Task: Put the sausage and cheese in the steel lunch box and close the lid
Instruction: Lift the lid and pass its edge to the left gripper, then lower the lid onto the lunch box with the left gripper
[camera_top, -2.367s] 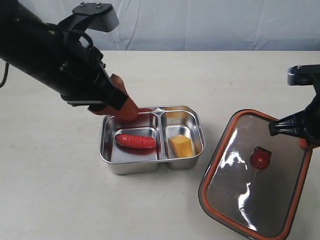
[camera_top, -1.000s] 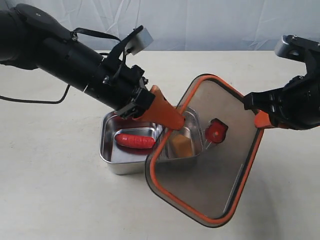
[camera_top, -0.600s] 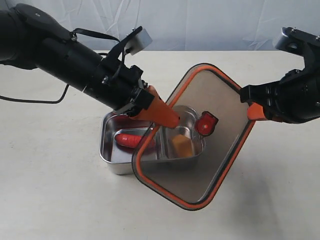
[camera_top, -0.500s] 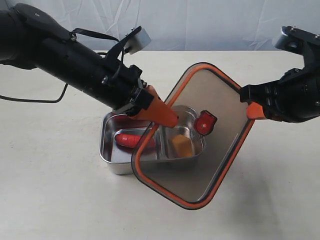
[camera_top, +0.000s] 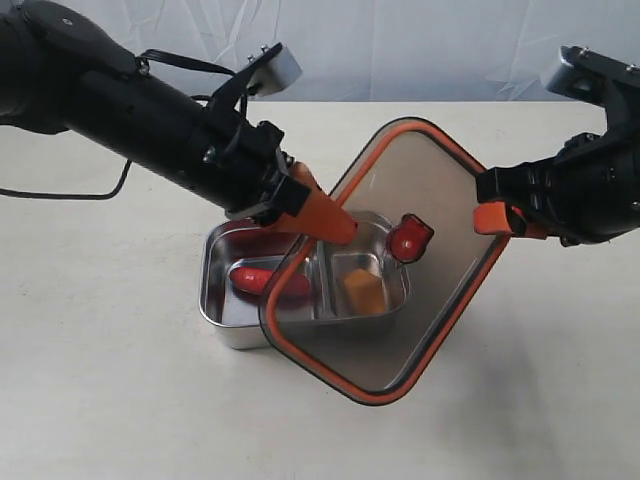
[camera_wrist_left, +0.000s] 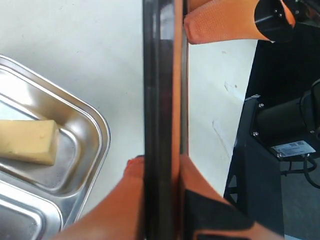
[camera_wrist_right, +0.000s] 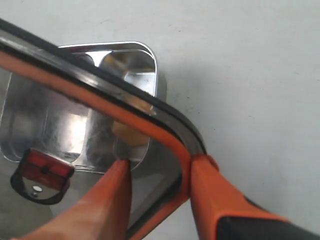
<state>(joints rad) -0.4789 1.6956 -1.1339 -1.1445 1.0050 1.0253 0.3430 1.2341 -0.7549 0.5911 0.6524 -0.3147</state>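
Sausage (camera_top: 249, 280) lies in left compartment of steel lunch box (camera_top: 208, 292), lengthwise, its right end seen only through the smoky plastic above it. Cheese (camera_top: 364, 292) sits in right compartment, across the divider from the sausage, not touching it; also seen through the plastic. Box rests flat on off-white table (camera_top: 110, 400), a little left of frame centre in the exterior view. Lid (camera_top: 432, 285) is off the box, held up and tilted above it, turned diamond-wise against the box's sides. Its orange rim seal faces the camera, and the red valve (camera_top: 410, 237) shows near its middle. Lid's lower-left corner overlaps the box's front edge in the picture; contact there cannot be told. Part of the lid hangs out to the right of the box, over bare table. Left gripper (camera_top: 336, 226), reaching in from upper left, is clamped on the lid's upper-left edge. Left wrist view shows that edge end-on, an orange finger (camera_wrist_left: 131, 200) pressed on each face. Right gripper (camera_top: 497, 217), at right of frame, is open around the lid's right edge. Right wrist view has one finger (camera_wrist_right: 216, 196) outside the rim and the other inside, under the plastic. Black cable (camera_top: 60, 194) trails across table at far left. Pale cloth backdrop (camera_top: 420, 50) runs along the top.
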